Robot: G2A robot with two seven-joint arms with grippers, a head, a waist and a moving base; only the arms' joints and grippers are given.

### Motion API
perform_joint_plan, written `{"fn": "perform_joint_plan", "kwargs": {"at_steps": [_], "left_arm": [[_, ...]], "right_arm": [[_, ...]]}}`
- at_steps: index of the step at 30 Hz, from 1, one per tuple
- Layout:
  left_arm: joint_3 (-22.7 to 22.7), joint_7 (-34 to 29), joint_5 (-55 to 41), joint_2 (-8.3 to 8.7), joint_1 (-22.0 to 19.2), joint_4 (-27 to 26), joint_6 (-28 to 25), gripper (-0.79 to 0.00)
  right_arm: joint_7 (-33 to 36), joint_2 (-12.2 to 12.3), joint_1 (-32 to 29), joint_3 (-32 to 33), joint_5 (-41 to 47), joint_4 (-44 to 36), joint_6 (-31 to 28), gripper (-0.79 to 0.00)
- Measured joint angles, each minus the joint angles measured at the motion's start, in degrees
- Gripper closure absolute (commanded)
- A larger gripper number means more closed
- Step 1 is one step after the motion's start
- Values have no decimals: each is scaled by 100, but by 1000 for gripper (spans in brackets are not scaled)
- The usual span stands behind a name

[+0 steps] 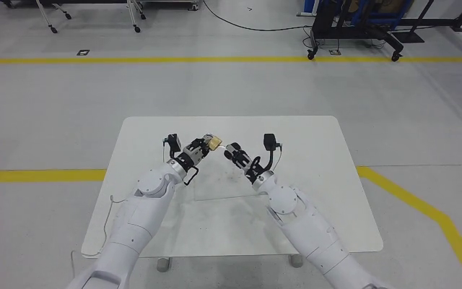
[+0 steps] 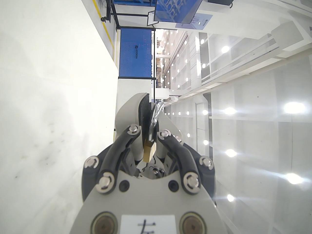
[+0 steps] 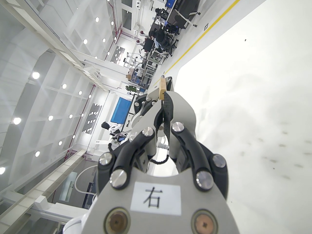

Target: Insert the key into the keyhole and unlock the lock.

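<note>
Above the white table (image 1: pixel 303 209), near its middle, the two arms meet tip to tip. Top view: left gripper (image 1: pixel 206 145) is clamped on a brass padlock (image 1: pixel 211 143), held up off the tabletop. The right gripper (image 1: pixel 231 151) is just beside it and points at it. Touching or apart: cannot tell.

Left wrist view adds the grip detail. The brass body sits low between the fingers (image 2: pixel 136 115), and a silver metal part runs up from it, pinched between the two pads. The fingers leave most of the brass body in view.

Right wrist view adds the other side. The right pads (image 3: pixel 168 108) are pressed together; whether anything lies between them I cannot tell, since the pads hide it. The padlock is seen edge-on just past the right fingertips, with the left gripper's linkage beside it.

Surroundings: yellow floor tape (image 1: pixel 216 59) beyond the table's far edge, a black wheeled stand (image 1: pixel 354 32) well apart from the table, and a blue panel (image 2: pixel 135 53) in the room behind.
</note>
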Motion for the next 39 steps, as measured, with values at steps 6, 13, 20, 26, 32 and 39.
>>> {"fn": "perform_joint_plan", "kwargs": {"at_steps": [6, 13, 20, 26, 32, 39], "left_arm": [[-12, -14, -1, -9, 24, -30, 24, 0], [-47, 26, 22, -15, 39, -38, 29, 0], [-106, 433, -30, -45, 92, -64, -49, 0], [-126, 982, -33, -95, 283, -255, -551, 0], [-72, 957, 47, -116, 389, -366, -544, 0], [-98, 919, 79, -126, 408, -388, -496, 0]], "right_arm": [[-23, -32, 23, 1, 16, 49, -54, 0], [-40, -56, 10, 22, -35, 13, -67, 0], [-142, -71, -85, 69, -62, -70, -123, 0], [-427, -156, -112, -20, 192, 56, -328, 0], [-551, -248, 8, -165, 265, 268, -495, 0], [-607, -291, 65, -150, 226, 338, -561, 0]]}}
